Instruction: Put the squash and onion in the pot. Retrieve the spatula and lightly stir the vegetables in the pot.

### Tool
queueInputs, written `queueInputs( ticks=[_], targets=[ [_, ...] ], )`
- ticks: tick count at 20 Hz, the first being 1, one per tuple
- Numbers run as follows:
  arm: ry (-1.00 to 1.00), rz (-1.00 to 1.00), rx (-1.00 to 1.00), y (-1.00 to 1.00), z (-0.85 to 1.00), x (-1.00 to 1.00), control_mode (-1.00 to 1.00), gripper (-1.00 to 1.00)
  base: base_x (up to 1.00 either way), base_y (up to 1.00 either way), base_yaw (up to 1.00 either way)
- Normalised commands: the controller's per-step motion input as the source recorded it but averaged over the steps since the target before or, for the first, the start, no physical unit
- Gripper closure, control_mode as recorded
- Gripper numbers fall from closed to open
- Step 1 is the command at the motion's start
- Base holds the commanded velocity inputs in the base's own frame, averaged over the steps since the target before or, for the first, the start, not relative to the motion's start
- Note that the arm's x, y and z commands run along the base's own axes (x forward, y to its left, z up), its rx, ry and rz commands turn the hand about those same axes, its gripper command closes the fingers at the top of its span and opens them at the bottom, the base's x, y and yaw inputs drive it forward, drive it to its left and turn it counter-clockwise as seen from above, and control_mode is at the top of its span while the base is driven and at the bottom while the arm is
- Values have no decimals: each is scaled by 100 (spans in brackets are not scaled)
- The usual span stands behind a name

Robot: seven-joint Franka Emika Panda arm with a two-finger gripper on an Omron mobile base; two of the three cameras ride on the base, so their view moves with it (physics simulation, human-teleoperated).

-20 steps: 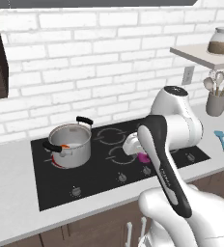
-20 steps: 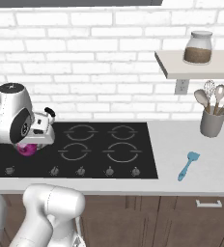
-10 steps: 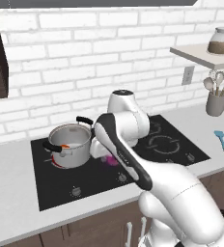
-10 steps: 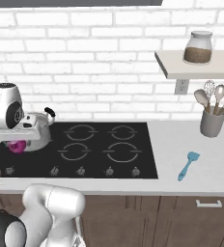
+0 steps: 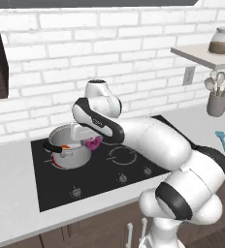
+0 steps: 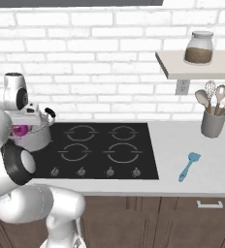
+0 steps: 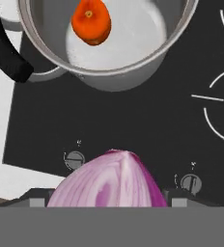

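Observation:
My gripper [image 5: 91,140] is shut on the magenta-purple onion [image 5: 92,143], held just in front of the steel pot [image 5: 73,156]. The pot stands on the cooktop's left rear burner. In the hand view the onion [image 7: 109,182] sits between the finger tips at the bottom, and the pot [image 7: 115,81] lies ahead with an orange squash piece [image 7: 91,21] on its floor. From the right base camera the onion [image 6: 20,131] hangs in front of the pot [image 6: 38,141]. The teal spatula [image 6: 188,165] lies on the counter right of the cooktop, far from the gripper.
The black cooktop [image 6: 104,145] has knobs along its front edge. A grey holder with pale utensils [image 6: 212,124] stands at the back right under a shelf with a jar [image 6: 199,47]. A brick wall runs behind the counter.
The arm has swung left across the cooktop with the onion, from the middle burners to the pot's front. The pot and spatula have stayed put.

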Motion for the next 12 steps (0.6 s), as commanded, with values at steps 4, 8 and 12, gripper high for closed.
queueInputs(
  ticks=[4, 8, 12],
  targets=[
    [7, -6, 0, 16, -1, 91, -100, 100, 0, 0, 0],
    [4, -7, 0, 24, -7, 74, -100, 100, 0, 0, 0],
    [3, -5, 0, 37, -18, 65, -100, 100, 0, 0, 0]
  ],
)
